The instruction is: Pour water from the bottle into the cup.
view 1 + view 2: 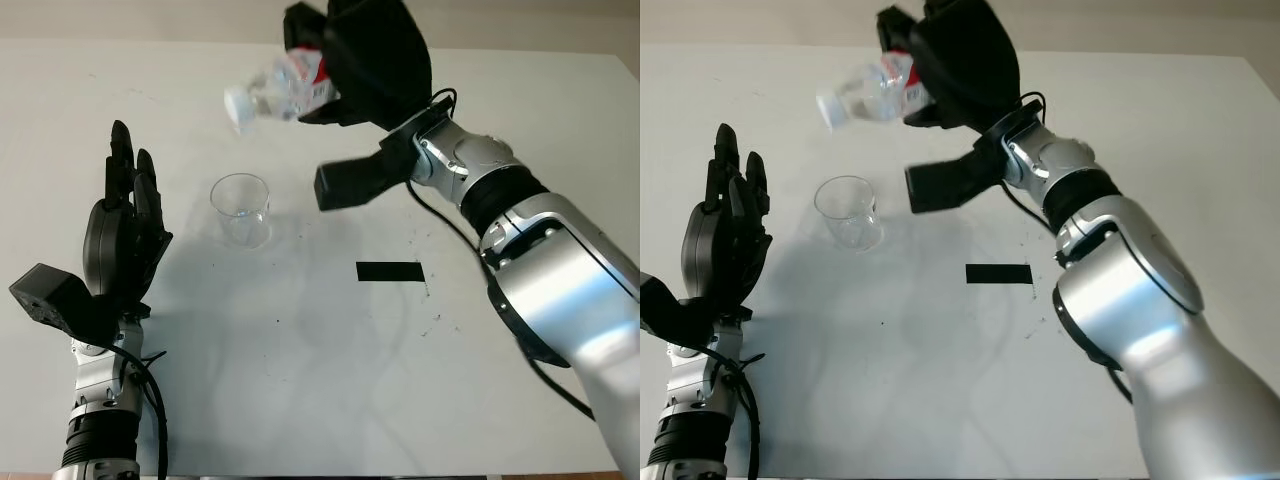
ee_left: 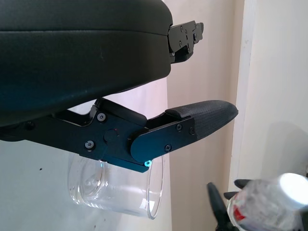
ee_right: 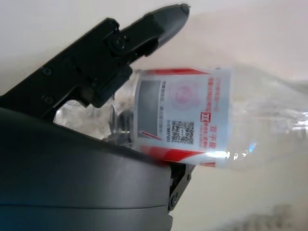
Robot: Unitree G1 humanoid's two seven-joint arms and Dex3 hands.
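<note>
A clear plastic cup (image 1: 241, 209) stands upright on the white table (image 1: 300, 380), left of the middle. My right hand (image 1: 345, 70) is shut on a clear water bottle (image 1: 285, 88) with a red and white label (image 3: 185, 113). The bottle is held up in the air behind the cup, lying nearly level, its white cap (image 1: 237, 103) pointing left and slightly down. The cap sits above and a little behind the cup's rim. My left hand (image 1: 125, 215) is open, left of the cup and apart from it. In the left wrist view the cup (image 2: 115, 190) lies just past my fingers (image 2: 192, 125).
A black strip of tape (image 1: 390, 271) lies flat on the table to the right of the cup. Small dark specks (image 1: 436, 320) dot the surface near it. The table's far edge (image 1: 120, 40) runs along the back.
</note>
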